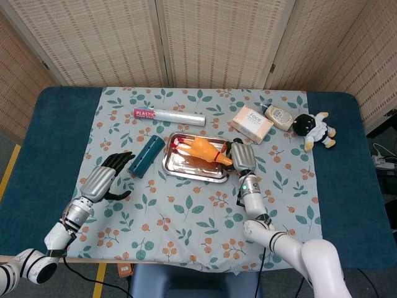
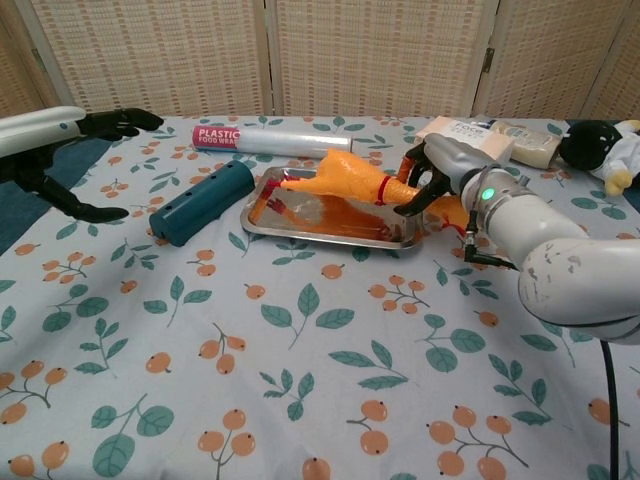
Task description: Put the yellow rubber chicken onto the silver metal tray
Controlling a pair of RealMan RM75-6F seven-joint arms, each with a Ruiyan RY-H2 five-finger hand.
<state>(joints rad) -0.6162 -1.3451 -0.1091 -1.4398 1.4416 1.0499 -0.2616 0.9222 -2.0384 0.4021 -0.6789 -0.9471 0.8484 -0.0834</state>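
The yellow rubber chicken [image 1: 202,149] [image 2: 345,178] lies slanted over the silver metal tray [image 1: 191,177] [image 2: 300,231]. Its red feet touch the tray's left part and its neck end is raised at the right. My right hand [image 1: 242,158] [image 2: 432,182] grips the chicken's neck end at the tray's right rim, fingers curled around it. My left hand [image 1: 107,176] [image 2: 72,125] hovers over the cloth left of the tray, fingers spread, holding nothing.
A teal cylinder [image 1: 146,156] [image 2: 203,200] lies just left of the tray. Behind it is a plastic wrap roll [image 1: 169,115] [image 2: 262,140]. A pink box [image 1: 250,123], a small packet [image 1: 280,117] and a plush toy [image 1: 315,129] sit at the back right.
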